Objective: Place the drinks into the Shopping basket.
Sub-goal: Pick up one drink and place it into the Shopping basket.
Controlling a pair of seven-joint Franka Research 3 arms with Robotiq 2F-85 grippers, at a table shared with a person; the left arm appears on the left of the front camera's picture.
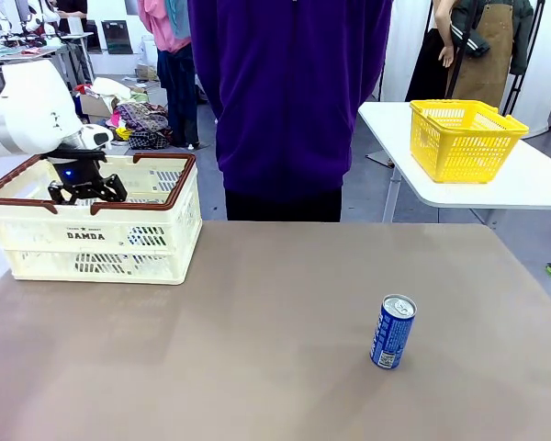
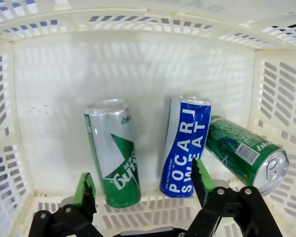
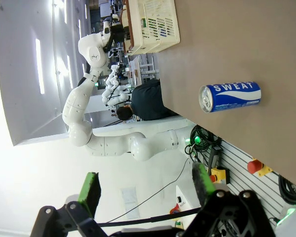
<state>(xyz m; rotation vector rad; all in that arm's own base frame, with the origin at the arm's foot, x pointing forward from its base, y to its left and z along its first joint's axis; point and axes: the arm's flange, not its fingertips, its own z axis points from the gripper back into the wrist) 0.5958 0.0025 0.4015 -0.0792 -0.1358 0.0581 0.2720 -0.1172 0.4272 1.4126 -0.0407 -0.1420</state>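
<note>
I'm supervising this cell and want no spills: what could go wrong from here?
The open left end effector sits inside the Shopping basket above the Pocari Sweat can and a green can; a skewed retreat could clip them or the rim. The lone blue can stands upright on the table, so a nudge might topple it.
</note>
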